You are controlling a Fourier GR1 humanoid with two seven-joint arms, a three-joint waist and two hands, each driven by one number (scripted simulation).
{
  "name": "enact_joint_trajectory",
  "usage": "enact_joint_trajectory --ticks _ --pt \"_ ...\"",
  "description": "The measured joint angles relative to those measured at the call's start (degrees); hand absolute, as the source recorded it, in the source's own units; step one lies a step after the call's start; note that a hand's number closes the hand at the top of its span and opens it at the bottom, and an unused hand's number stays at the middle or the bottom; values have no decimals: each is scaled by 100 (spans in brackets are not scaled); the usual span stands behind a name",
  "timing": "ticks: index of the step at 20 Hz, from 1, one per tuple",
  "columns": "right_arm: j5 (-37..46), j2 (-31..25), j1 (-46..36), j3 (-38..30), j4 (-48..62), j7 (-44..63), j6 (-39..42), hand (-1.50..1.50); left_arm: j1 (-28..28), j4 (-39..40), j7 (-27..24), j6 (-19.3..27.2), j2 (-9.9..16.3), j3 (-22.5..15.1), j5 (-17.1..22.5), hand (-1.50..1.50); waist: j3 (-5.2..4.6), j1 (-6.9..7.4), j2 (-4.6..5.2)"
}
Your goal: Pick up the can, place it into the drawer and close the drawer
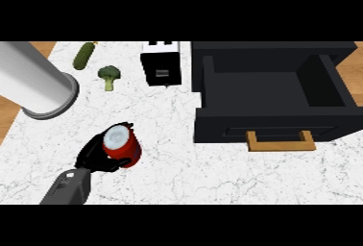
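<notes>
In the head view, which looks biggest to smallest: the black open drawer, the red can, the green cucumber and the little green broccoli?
1. Black open drawer
2. Red can
3. Green cucumber and green broccoli: too alike to rank.

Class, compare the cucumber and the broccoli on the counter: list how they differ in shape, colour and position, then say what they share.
The cucumber is a long, smooth, rounded shape, while the broccoli has a bushy head on a pale stalk. The cucumber is a lighter, yellowish green; the broccoli's head is darker green. The cucumber lies nearer the counter's far edge, the broccoli a little closer to the robot. Both are green vegetables lying untouched on the white marble counter.
</notes>
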Motion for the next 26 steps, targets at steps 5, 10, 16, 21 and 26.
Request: enact_joint_trajectory --ticks 5,10,16,21,26 --pt "-341 -150 -11 -170 -27 207 -35 -150 -234 34 328 -406 -105 5 199 150 0 8 -5" --pt "-419 -63 67 -217 -14 200 29 -150 -92 -463 459 -685 -242 -144 317 150 3 30 -14" --pt "-342 -1 41 -113 -124 276 -96 -150 -1 -1324 921 -561 -517 -91 726 150 4 58 -21" --pt "-374 36 206 -110 -204 191 -99 -150 26 -1691 825 750 -699 509 989 150 8 79 -34" --pt "-412 3 211 -92 -292 241 -210 -150 86 -2565 1032 1953 -869 324 1275 150 8 78 -39"
